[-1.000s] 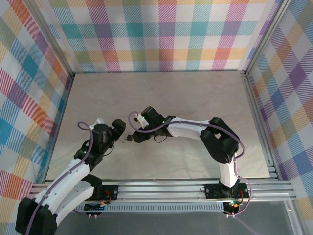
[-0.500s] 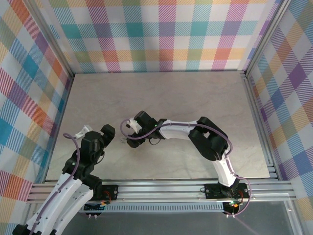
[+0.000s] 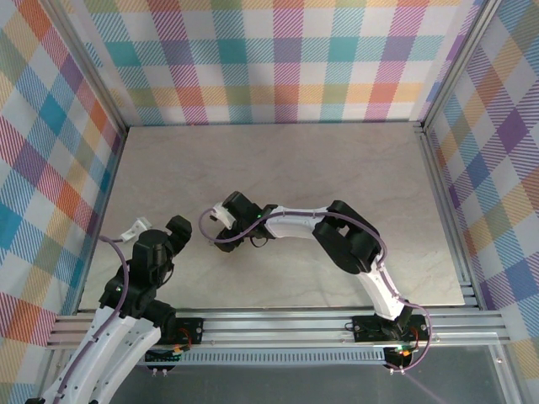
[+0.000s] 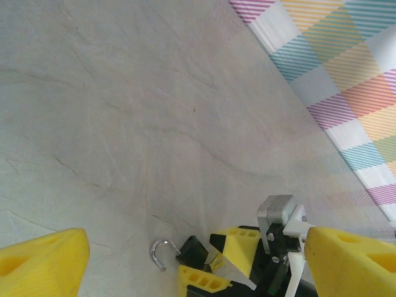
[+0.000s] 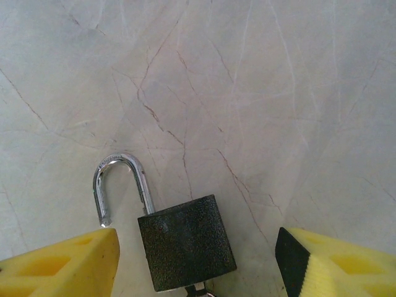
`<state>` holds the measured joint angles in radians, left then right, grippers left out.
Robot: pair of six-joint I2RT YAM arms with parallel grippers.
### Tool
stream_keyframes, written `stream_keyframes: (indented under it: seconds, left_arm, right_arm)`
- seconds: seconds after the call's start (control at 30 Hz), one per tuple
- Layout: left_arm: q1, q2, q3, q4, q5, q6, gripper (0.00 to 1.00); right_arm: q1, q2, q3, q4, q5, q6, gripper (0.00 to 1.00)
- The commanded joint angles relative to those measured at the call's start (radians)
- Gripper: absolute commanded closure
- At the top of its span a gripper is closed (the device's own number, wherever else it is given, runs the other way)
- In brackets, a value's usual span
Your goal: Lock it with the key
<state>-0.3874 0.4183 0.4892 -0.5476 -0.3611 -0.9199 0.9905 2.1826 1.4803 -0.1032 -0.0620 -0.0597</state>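
Observation:
A black padlock [image 5: 185, 241] lies flat on the marble table, its silver shackle [image 5: 117, 182] swung open. A bit of the metal key [image 5: 199, 289] shows at the lock's bottom edge, mostly cut off by the frame. My right gripper [image 5: 197, 244] is open, with a yellow finger on each side of the lock body and a gap on both sides. In the left wrist view the padlock's body lies at the right gripper's fingertips, its shackle out beyond them. My left gripper [image 4: 197, 238] is open and holds nothing. It hangs back to the left [image 3: 177, 231] of the right gripper [image 3: 221, 234].
The marble tabletop [image 3: 337, 168] stretches bare behind and to the right. Plaid walls [image 3: 278, 59] close in the back and both sides. An aluminium rail [image 3: 278, 324] runs along the near edge.
The left arm has pulled back toward the near left, away from the lock. The right gripper has shifted left over the padlock with its jaws a little wider.

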Motion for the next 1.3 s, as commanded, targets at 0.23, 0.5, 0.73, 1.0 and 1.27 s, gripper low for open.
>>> stream_keyframes:
  seconds: [0.23,0.5,0.73,1.0,1.27]
  left_arm:
    - [0.008,-0.027,0.035,-0.031,-0.024,0.035,0.10]
    - [0.008,-0.035,0.043,-0.043,-0.029,0.047,0.10]
    - [0.008,-0.032,0.037,-0.034,-0.022,0.053,0.10]
    - [0.008,-0.003,0.023,-0.001,0.000,0.053,0.10]
    - [0.009,0.034,-0.012,0.050,0.042,0.039,0.10]
  right_arm:
    - [0.033,0.041,-0.009,-0.023,0.056,-0.136,0.42]
    - [0.034,0.051,-0.005,-0.048,0.057,-0.142,0.60]
    - [0.034,0.027,-0.031,-0.084,0.094,-0.126,0.71]
    - [0.030,-0.022,-0.065,-0.117,0.143,-0.046,0.81]
    - [-0.041,-0.141,-0.130,-0.122,0.011,0.168,0.88]
